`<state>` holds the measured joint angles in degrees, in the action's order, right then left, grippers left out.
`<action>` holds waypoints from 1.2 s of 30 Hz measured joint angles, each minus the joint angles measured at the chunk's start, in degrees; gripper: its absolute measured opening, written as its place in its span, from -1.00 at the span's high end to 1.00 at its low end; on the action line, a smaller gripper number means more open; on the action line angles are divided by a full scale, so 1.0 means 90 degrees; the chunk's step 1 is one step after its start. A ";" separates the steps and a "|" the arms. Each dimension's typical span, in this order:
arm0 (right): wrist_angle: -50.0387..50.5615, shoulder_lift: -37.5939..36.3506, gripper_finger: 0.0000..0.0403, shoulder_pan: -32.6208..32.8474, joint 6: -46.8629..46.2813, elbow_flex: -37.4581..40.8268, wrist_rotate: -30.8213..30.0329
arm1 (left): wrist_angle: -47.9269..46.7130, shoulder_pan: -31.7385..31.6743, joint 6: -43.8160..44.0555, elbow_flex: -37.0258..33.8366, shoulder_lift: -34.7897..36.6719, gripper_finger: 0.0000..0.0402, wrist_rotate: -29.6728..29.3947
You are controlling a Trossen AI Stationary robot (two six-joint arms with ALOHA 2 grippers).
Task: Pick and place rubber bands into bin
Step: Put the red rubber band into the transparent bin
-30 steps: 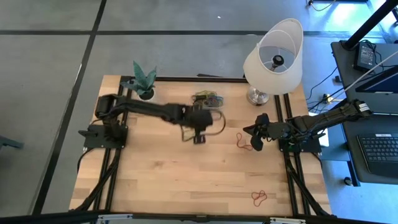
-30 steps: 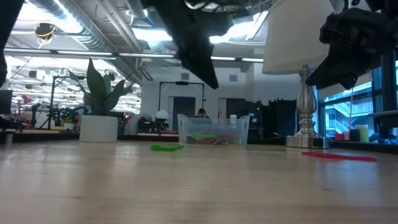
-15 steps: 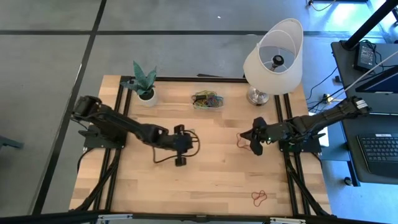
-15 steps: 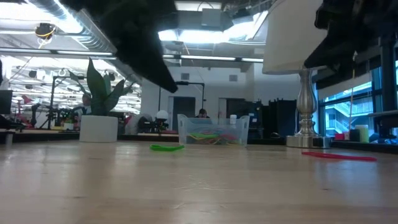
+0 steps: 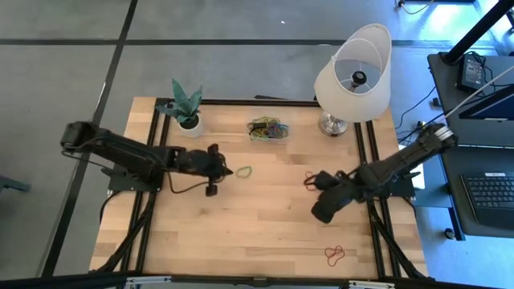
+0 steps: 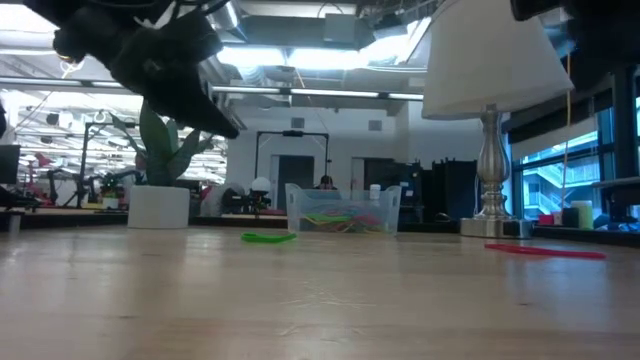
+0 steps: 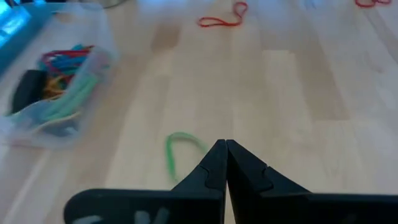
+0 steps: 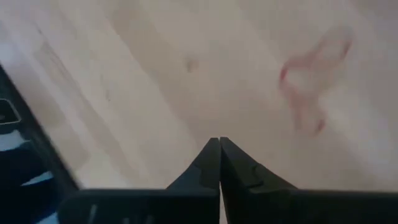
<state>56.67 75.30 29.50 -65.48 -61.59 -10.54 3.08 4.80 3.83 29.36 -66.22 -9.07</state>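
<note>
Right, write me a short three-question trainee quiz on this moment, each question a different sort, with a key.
1. True or false: the green rubber band lies inside the bin.
2. Multiple choice: the left hand is
A) shut on a red band
B) shut and holding nothing
C) open above the bin
3. Fill in: the lone red band beside the right hand lies near the base of the ____.

Key:
1. False. It lies on the table, just off the left hand's fingertips.
2. B. The left wrist view shows the fingers pressed together with nothing between them.
3. Lamp. That red band lies loose on the wood; the right hand is shut too.
</note>
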 joint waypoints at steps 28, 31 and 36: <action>-0.0948 0.2501 -0.15 0.2212 -0.6863 0.0028 0.2699 | -0.1113 -0.0401 0.0168 -0.0923 0.2199 0.99 0.0912; -0.0997 0.2768 -0.26 0.2264 -0.6882 0.0030 0.2692 | -0.1116 -0.0401 0.0178 -0.0923 0.2199 0.99 0.1009; -0.1484 0.3195 -0.31 0.2340 -0.6838 0.0033 0.2691 | -0.1128 -0.0401 0.0323 -0.0923 0.2199 0.99 0.1018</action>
<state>43.32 104.05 50.56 -127.02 -61.30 13.68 -7.08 1.19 6.74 21.06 -46.44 0.10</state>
